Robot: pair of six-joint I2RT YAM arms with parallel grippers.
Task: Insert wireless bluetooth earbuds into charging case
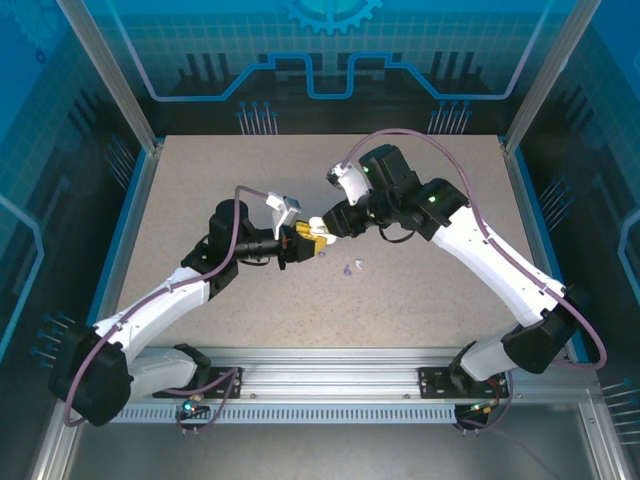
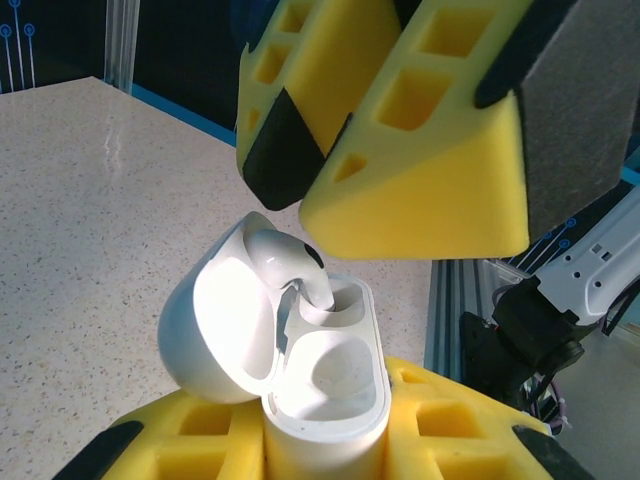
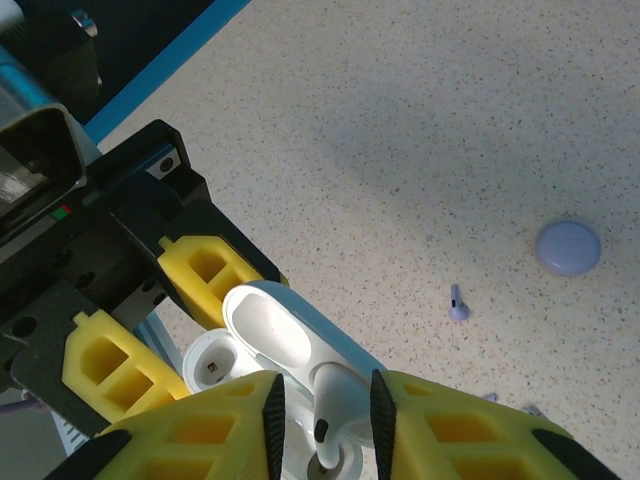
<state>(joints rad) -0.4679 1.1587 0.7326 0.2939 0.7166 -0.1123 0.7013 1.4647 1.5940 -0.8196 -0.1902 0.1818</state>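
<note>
1. The case is clamped in the closed left tool, lid open, raised off the table near its middle.
2. An earbud is lodged in the far well, stem down but leaning, and is judged not fully seated. The near well is empty.
3. The right tool is parted slightly around the earbud, with a gap on each side, so nothing is gripped.
4. For a clean finish, the earbud should be nudged upright and pressed lightly straight down into the well. The case should be held steady and the lid left untouched.
5. The left arm is stretched in low from the left, wrist roughly level. The right arm is arched over, its wrist angled down onto the case from the right.
</note>
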